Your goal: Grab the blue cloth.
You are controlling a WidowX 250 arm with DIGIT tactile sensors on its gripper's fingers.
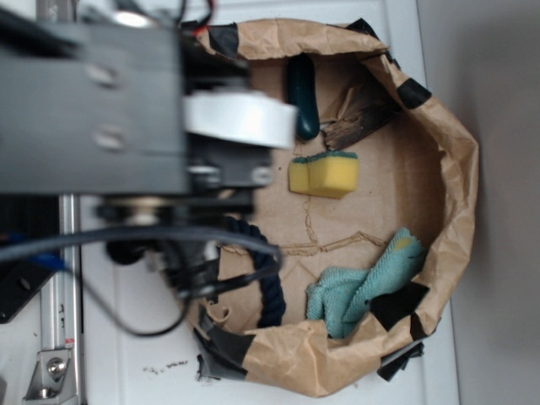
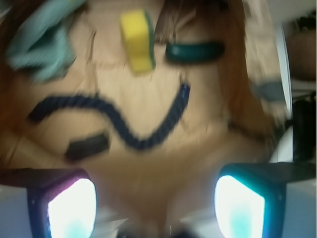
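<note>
a: while the arm fills the left of the exterior view, where does the blue cloth (image 1: 363, 287) lie?

b: it lies bunched inside the brown paper enclosure (image 1: 456, 169), against the wall, on the far side of the yellow sponge (image 1: 325, 175) from the dark green object (image 1: 302, 97). a small yellowish patch shows on one end of the cloth. a strip of black tape (image 1: 401, 304) on the paper rim sits right beside it.

a: and in the wrist view?

b: blurred, but the cloth (image 2: 42, 42) is at the top left corner, well apart from the gripper (image 2: 156, 206). the sponge (image 2: 137, 40), yellow with a green side, is to the right of the cloth, and the dark green object (image 2: 194, 51) is just beyond the sponge.

a: what lies between the cloth and the gripper?

b: the navy twisted rope (image 2: 124, 121), wavy across the paper floor. a black tape patch (image 2: 88, 146) sits on the floor near the rope, on the gripper's side of it.

a: is the pincer clenched on anything?

b: no. its two fingers (image 2: 67, 206) stand wide apart at the bottom of the wrist view, with bare paper between them, so it is released and empty.

a: does it touch the cloth?

b: no, the rope lies between them.
</note>
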